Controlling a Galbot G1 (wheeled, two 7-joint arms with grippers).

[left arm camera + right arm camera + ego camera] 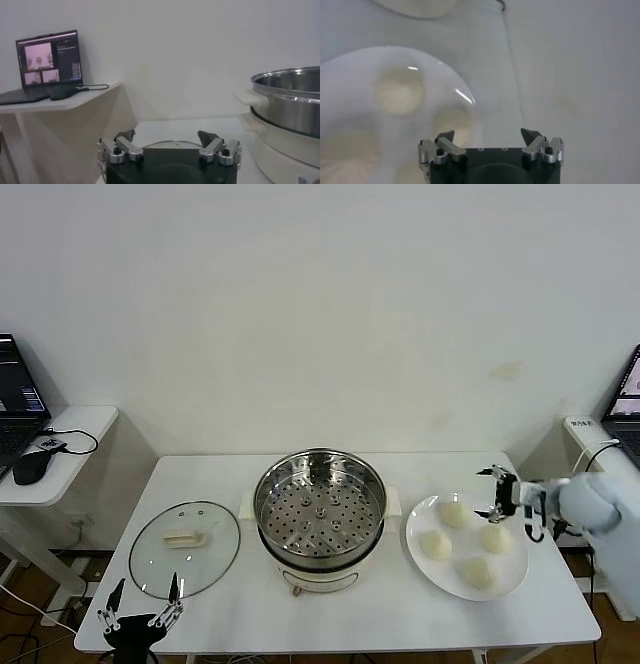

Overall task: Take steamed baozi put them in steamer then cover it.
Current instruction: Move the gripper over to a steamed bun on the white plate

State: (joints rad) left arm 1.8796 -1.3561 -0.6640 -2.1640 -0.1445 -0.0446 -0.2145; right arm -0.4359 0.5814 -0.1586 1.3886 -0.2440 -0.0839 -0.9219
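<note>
The steamer [320, 461], a shiny steel pot with a perforated tray on a white base, stands uncovered at the table's middle, nothing on its tray. Several cream-white steamed baozi [452, 512] lie on a white plate [440, 579] to its right. My right gripper [493, 494] hovers open over the plate's far right edge, beside the buns, holding nothing. In the right wrist view its fingers [488, 135] stand wide above the table next to a baozi [455, 122]. My left gripper [140, 604] waits open at the table's front left corner; the steamer's [290, 100] wall shows beyond it.
A round glass lid [185, 549] with a cream handle lies flat left of the steamer, just beyond the left gripper. A side table [70, 429] with a laptop [50, 59] and a mouse stands at the left. Another laptop [628, 399] is at the right.
</note>
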